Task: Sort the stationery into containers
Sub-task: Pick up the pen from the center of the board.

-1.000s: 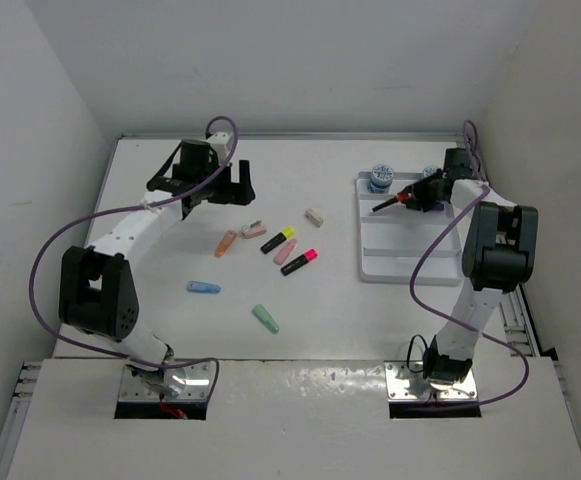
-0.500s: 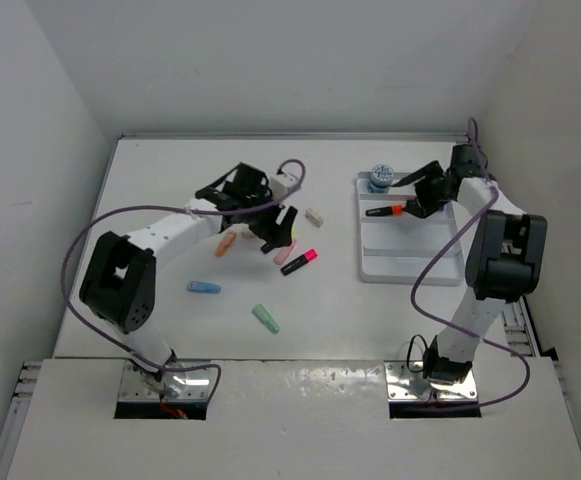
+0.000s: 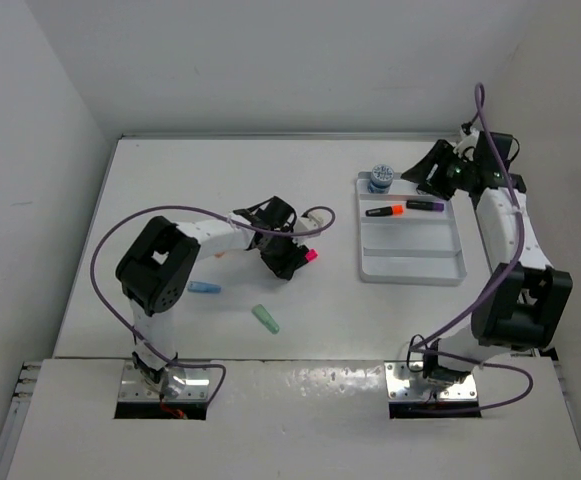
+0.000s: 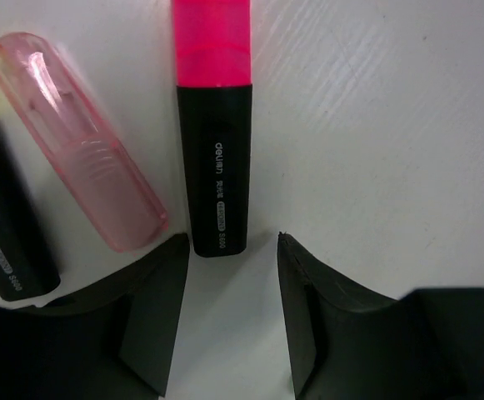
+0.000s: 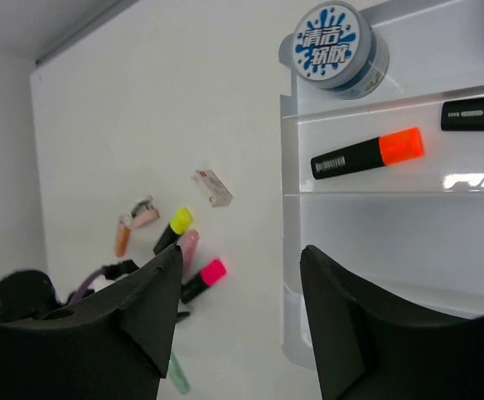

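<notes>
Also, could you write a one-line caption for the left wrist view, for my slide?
Left gripper, jaws open, straddling the black end of a pink marker, with a pink stub beside it.

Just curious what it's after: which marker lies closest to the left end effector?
The pink-ended marker: its black end sits at the gap of the left end effector; the yellow-ended marker lies off to one side.

White arms (image 3: 215, 228), blk joints (image 3: 155, 272), purple cables (image 3: 481, 110)
</notes>
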`<state>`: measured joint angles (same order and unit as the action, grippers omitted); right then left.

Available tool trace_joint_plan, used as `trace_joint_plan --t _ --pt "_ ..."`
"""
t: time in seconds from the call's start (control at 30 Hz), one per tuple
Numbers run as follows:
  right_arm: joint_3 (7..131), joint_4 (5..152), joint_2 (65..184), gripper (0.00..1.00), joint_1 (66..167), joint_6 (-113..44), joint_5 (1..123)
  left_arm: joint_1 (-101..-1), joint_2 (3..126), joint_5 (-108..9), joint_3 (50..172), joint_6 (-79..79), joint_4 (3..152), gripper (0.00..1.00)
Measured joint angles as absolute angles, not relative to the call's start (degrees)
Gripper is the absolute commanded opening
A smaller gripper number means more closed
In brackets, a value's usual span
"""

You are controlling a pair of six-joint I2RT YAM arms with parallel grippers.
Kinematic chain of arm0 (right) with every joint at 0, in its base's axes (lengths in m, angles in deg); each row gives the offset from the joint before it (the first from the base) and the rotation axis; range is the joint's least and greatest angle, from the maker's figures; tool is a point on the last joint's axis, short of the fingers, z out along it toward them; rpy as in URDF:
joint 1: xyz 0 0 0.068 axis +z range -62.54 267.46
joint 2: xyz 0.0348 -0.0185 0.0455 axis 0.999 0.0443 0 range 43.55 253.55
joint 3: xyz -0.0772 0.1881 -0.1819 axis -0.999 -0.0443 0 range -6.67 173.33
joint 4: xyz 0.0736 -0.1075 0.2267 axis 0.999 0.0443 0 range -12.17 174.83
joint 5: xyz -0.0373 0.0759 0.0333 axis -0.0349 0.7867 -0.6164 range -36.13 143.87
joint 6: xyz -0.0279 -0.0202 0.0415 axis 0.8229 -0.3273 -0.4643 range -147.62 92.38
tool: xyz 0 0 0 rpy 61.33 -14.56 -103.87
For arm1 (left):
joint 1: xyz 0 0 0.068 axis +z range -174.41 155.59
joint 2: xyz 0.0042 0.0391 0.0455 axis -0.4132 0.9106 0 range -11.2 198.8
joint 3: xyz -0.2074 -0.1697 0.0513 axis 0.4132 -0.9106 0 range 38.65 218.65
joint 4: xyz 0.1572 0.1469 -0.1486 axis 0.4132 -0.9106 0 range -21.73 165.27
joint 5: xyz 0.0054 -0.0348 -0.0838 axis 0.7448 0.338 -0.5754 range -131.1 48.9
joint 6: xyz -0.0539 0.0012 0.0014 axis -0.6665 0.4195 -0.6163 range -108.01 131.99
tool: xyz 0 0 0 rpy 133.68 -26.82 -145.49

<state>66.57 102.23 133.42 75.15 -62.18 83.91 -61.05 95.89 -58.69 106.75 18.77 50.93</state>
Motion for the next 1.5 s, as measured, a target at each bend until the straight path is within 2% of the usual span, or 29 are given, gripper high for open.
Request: trace_joint_plan --t 0.33,0.4,0.43,0.47,0.57,0.7,0.9,1.17,1.37,1.5 --pt "59.57 101.88 122.77 0.58 79.50 -44.61 83.95 -63.08 98.44 -56.83 108.54 20.24 52.86 0.51" --pt "58.28 101.97 121.31 0.59 80.44 -41.62 83.93 -63.08 99.27 -56.37 109.41 20.35 53.53 0.48" --pt "57.58 101.95 120.52 0.61 80.83 -40.11 83.93 -63.08 99.65 -56.13 109.81 20.35 53.88 0.45" --pt "56.91 101.93 119.65 0.62 81.20 -38.56 83.95 -63.08 99.99 -55.84 110.20 20.37 54.12 0.37" --pt "55.44 102.34 117.07 0.65 82.10 -33.20 84.02 -63.06 100.87 -55.47 111.16 20.44 54.43 0.24" --pt "55.07 103.52 114.08 0.65 82.66 -24.52 85.51 -62.10 101.33 -58.29 111.80 20.94 54.34 0.13" --pt "51.05 107.11 107.32 0.49 84.48 -8.11 89.66 -58.12 101.37 -70.29 111.80 21.24 49.75 0.00" --pt "44.25 112.79 97.18 0.51 103.28 13.68 92.04 -56.27 100.48 -88.13 115.78 20.87 39.92 0.00" --pt "46.37 117.27 101.90 0.52 115.38 25.13 90.42 -56.27 99.89 -94.47 119.27 18.38 37.01 0.00" --pt "47.62 119.13 106.51 0.52 119.93 31.52 87.80 -56.27 99.89 -96.24 119.62 16.52 35.92 0.00"
